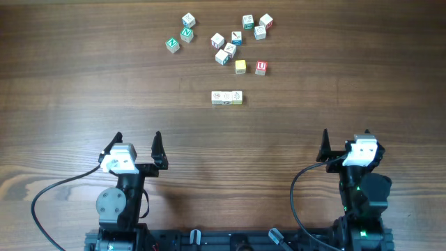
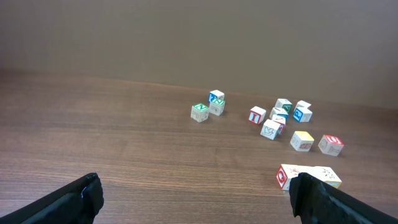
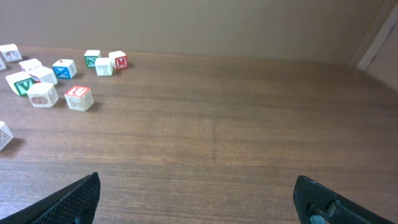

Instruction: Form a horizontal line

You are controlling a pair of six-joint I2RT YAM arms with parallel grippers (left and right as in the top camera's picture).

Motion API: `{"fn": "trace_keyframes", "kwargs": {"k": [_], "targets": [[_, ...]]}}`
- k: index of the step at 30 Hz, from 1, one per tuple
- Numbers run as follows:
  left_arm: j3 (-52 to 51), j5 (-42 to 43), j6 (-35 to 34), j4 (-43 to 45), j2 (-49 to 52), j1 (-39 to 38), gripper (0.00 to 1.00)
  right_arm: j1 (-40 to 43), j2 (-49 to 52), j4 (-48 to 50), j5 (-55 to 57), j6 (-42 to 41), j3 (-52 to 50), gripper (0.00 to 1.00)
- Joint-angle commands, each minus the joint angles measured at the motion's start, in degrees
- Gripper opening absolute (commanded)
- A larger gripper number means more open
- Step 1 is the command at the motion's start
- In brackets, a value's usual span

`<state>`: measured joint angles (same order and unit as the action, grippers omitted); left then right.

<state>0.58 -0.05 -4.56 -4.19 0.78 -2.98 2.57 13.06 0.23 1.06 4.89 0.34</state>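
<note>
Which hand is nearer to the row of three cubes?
The left hand. In the overhead view it sits below and to the left of the row; the right hand is below and farther off to the right.

the table (image 1: 70, 84) is brown wood with a clear lengthwise grain and a smooth, mostly matt finish with only a faint sheen. the horizontal line (image 1: 227, 97) and the loose cubes (image 1: 224, 50) look like pale wood with smooth faces bearing printed colour, and one single cube (image 1: 240, 66) has a yellow painted top. the left gripper (image 1: 137, 143) and right gripper (image 1: 345, 143) have dull black plastic fingers (image 2: 74, 202), smooth white plastic housings (image 1: 120, 159) and black rubbery-looking cables (image 1: 56, 192).
</note>
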Motion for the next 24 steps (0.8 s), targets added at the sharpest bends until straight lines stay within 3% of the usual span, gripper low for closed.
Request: {"fn": "trace_keyframes", "kwargs": {"k": [1, 7, 17, 24], "targets": [[-0.26, 1.09, 0.72, -0.15, -0.44, 0.33, 1.0, 0.13, 2.38, 0.11, -1.11, 1.11, -0.04, 1.0], [-0.26, 1.09, 0.72, -0.15, -0.44, 0.33, 1.0, 0.28, 1.92, 0.09, -1.14, 1.11, -0.04, 1.0], [-0.26, 1.09, 0.72, -0.15, -0.44, 0.33, 1.0, -0.5, -13.03, 0.22, -1.11, 1.11, -0.04, 1.0], [-0.26, 1.09, 0.72, -0.15, 0.0, 1.07, 1.0, -5.62, -12.92, 0.11, -1.14, 1.11, -0.04, 1.0]]}}
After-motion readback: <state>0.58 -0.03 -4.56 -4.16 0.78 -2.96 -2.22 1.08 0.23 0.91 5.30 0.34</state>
